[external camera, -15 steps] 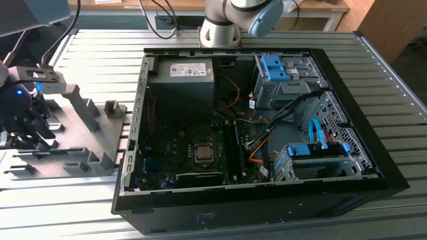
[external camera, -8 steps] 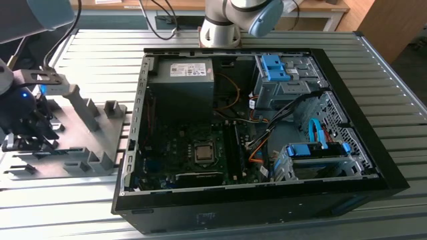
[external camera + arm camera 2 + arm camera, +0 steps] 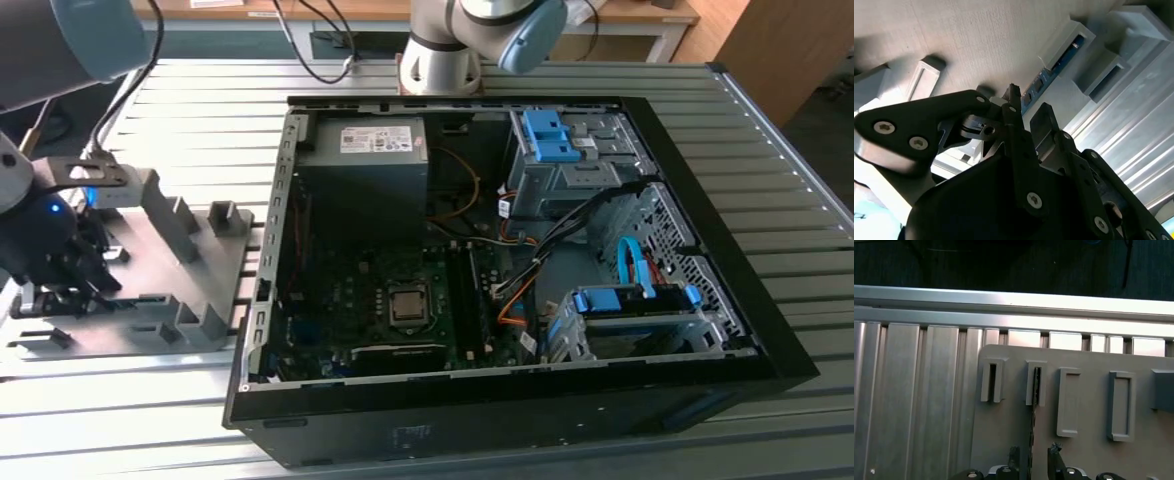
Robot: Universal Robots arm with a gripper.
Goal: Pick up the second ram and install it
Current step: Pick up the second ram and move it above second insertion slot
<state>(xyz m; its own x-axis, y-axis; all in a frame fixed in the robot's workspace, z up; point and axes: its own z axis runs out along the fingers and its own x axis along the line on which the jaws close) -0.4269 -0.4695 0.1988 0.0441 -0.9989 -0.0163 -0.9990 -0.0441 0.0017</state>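
Observation:
The second ram (image 3: 1032, 415) is a thin dark board standing on edge in a slot of the grey tray (image 3: 1089, 460). In the second wrist view the ram (image 3: 1051, 72) shows small chips between two grey uprights. My gripper (image 3: 1034, 454) hangs low over the tray, one fingertip on each side of the ram's near end with small gaps, so it is open. In the second wrist view the gripper (image 3: 1028, 107) lines up with the stick's end. In the exterior view the gripper (image 3: 64, 268) sits over the tray (image 3: 200, 290) at the exterior view's left.
An open computer case (image 3: 507, 260) lies on the slatted metal table (image 3: 801, 200), to the exterior view's right of the tray. Its motherboard (image 3: 400, 300), cables and blue drive bays are exposed. Other grey uprights (image 3: 1119, 405) stand on the tray beside the ram.

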